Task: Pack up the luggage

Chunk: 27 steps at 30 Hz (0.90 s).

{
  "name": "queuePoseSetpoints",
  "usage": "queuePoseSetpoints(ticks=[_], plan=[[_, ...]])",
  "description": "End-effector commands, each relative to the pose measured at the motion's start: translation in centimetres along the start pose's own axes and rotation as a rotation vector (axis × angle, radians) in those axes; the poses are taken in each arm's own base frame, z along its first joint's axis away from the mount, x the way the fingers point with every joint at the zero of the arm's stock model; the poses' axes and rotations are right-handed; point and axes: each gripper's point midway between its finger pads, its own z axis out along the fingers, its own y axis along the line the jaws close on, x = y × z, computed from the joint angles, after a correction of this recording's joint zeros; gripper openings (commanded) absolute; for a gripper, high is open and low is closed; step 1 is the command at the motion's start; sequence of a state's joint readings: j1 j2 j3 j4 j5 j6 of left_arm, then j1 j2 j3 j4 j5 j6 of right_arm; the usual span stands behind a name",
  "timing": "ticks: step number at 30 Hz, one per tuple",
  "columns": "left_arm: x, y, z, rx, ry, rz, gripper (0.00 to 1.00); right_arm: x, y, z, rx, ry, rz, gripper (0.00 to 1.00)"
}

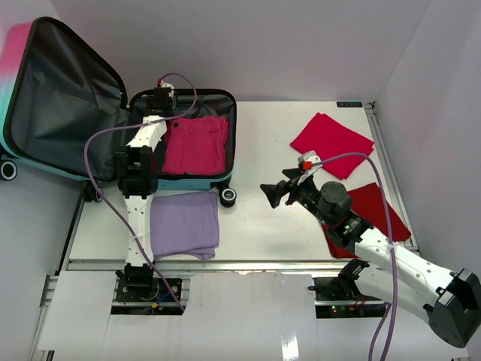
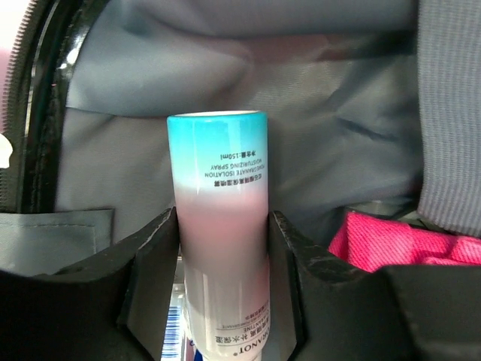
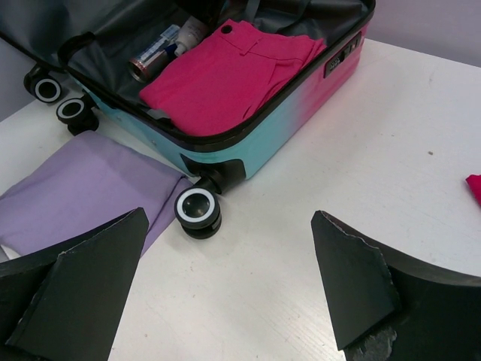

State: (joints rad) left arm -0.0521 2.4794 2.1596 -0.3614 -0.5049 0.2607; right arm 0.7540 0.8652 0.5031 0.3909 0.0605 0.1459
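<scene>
Luggage: your luggage [image 1: 52, 105] lies open at the far left corner of the table [image 1: 263, 226]. Its lid leans out past the left edge, with the dark grey lining facing up. In the right wrist view the shell [image 3: 301, 113] runs from pink to teal.
Left gripper: your left gripper [image 1: 161, 98] is reaching into the far end of the luggage base. Its jaws are opening around a spray bottle [image 2: 218, 173], one finger on each side.
Spray bottle: teal at the top fading to pale pink, in front of the grey lining [image 2: 353, 113].
Right gripper: your right gripper [image 1: 270, 195] hangs over the middle of the table with its jaws spread wide and nothing between them. It points towards the luggage [image 3: 229, 219].
Pink garment: it lies folded in the luggage base [image 1: 197, 144], filling most of it [image 3: 233, 75].
Small bottle: one lies in the base just beside the pink garment [image 3: 154, 54].
Wheel: a black wheel [image 3: 198, 209] sits at the near corner of the base.
Lilac cloth: folded on the table by the near edge, just in front of the luggage [image 1: 184, 224].
Red cloth: one lies near the far right corner [image 1: 331, 135].
Second red cloth: by the right edge, partly under your right arm [image 1: 383, 210].
</scene>
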Motion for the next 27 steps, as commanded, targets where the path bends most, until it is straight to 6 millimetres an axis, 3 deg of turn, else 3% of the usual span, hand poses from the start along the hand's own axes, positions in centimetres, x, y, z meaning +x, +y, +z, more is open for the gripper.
queuePoseSetpoints(ticks=[1,8,10,12,13,17,19,22,23,27], plan=[[-4.0,8.2,-3.1,-0.157,-0.059,-0.086,0.67,-0.3,-1.2,0.2,0.063,-0.012,-0.024,0.97],[-7.0,9.9,-7.9,-0.101,-0.142,-0.16,0.94,-0.1,-1.9,1.1,0.105,0.052,-0.035,0.97],[-7.9,10.7,-9.8,-0.089,-0.169,-0.2,0.95,-0.6,-2.1,1.2,0.119,0.05,-0.033,0.97],[-8.1,10.0,-11.5,-0.034,-0.172,-0.243,0.95,-1.0,-3.2,1.2,0.191,0.05,-0.027,0.97],[-9.1,9.7,-13.0,0.017,-0.202,-0.292,0.94,-1.3,-3.6,1.3,0.215,0.066,-0.025,0.97],[-10.9,4.4,-19.6,0.37,-0.257,-0.414,0.89,-2.4,-5.9,1.4,0.316,0.103,-0.014,0.97],[-10.5,0.4,-23.3,0.582,-0.243,-0.453,0.87,-2.4,-7.9,1.1,0.383,0.137,0.021,0.96],[-9.2,-4.4,-29.1,0.708,-0.242,-0.404,0.87,-1.0,-11.9,0.2,0.469,0.195,0.1,0.96],[-9.6,-6.0,-32.0,0.742,-0.283,-0.372,0.87,-0.1,-12.7,-0.3,0.486,0.233,0.117,0.96],[-6.6,-10.5,-36.3,0.833,-0.25,-0.34,0.87,1.5,-18.8,-2.3,0.629,0.275,0.224,0.95]])
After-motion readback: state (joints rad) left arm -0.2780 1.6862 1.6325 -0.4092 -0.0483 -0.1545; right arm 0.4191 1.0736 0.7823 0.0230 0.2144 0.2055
